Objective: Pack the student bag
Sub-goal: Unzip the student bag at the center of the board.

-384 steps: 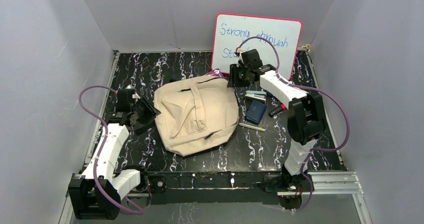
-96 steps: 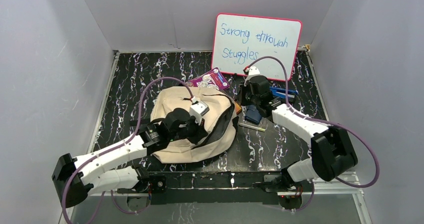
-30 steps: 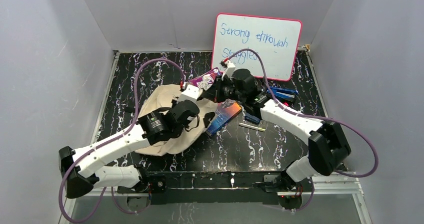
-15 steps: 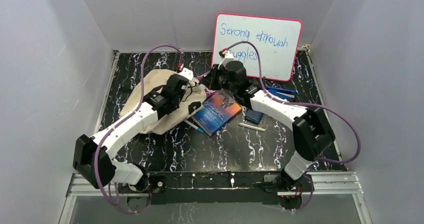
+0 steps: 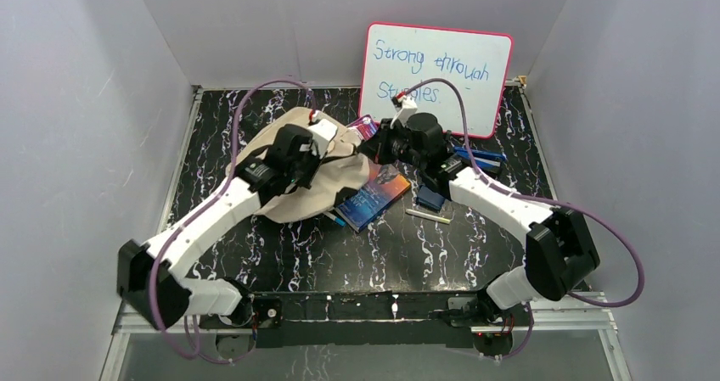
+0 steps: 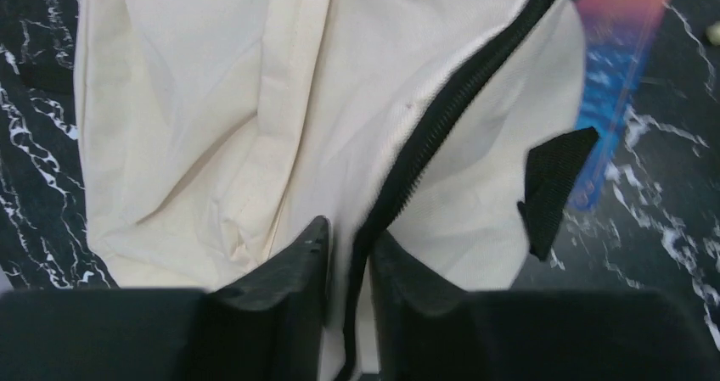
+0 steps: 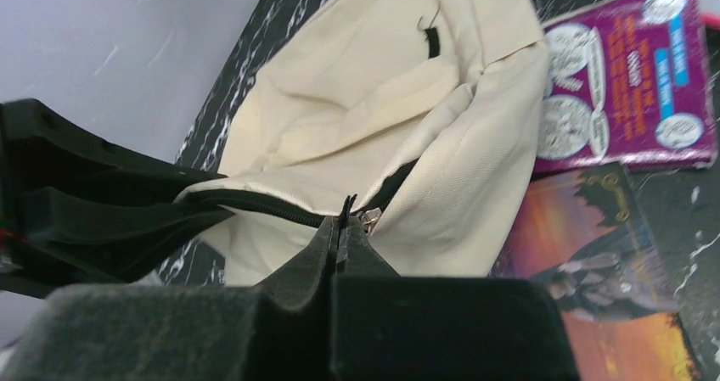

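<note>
1. Half a second on, the student bag (image 5: 293, 182) has slid right and now covers part of the orange-blue book (image 5: 376, 196). From above it lies left of table centre, with the left gripper (image 5: 331, 148) over its middle and the right gripper (image 5: 379, 143) at its far right edge.
2. Left wrist: the fingers (image 6: 293, 266) are parted around the bag's canvas at the black zipper (image 6: 441, 118).
3. Right wrist: the jaws are pinched tight on the zipper by its metal pull. A purple book (image 7: 628, 92) lies just beside the bag.
</note>
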